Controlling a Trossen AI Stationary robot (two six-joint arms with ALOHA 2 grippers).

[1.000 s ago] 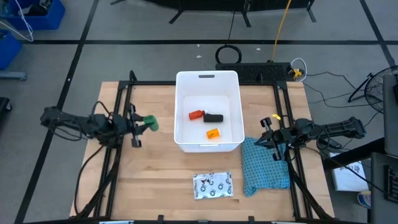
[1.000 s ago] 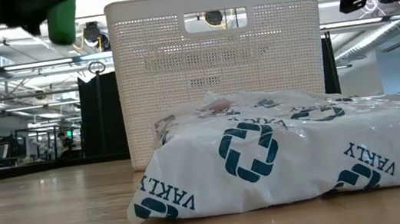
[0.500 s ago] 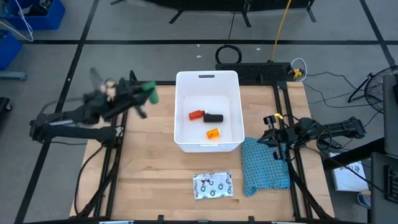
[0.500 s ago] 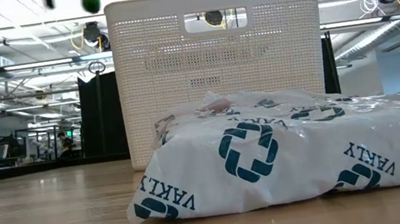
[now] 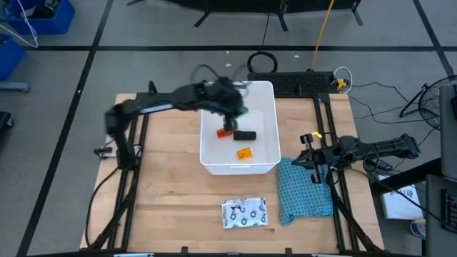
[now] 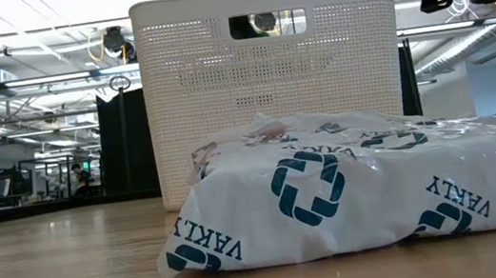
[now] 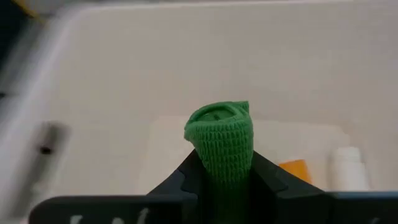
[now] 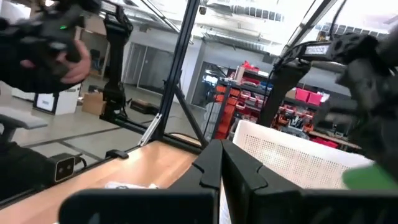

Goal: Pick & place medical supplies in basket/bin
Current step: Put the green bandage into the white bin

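Left gripper (image 5: 234, 107) hangs over the far part of the bin (image 5: 265, 87), its fingers (image 7: 264, 174) pinched on a green roll (image 7: 221, 140), which we see standing up between them in the left wrist view with the white bin floor beyond. Already lying in the bin are a red piece (image 5: 226, 132), a black piece (image 5: 245, 135) and an orange piece (image 5: 244, 153), all close together near the middle. A white pouch (image 5: 244, 212) still lies on the table nearer than the bin, just left of a blue cloth (image 5: 305, 190). Right gripper (image 5: 308, 158) waits to the right of the bin over the table's right edge, its fingers closed on nothing we can see. We judge the roll is about ready to drop. Our worry is the wall: the gripper sits well clear of the bin's left rim, but a release while the arm is moving fast could send the roll against a rim and out onto the table. A soft roll may also cling to a finger if they open only slightly.
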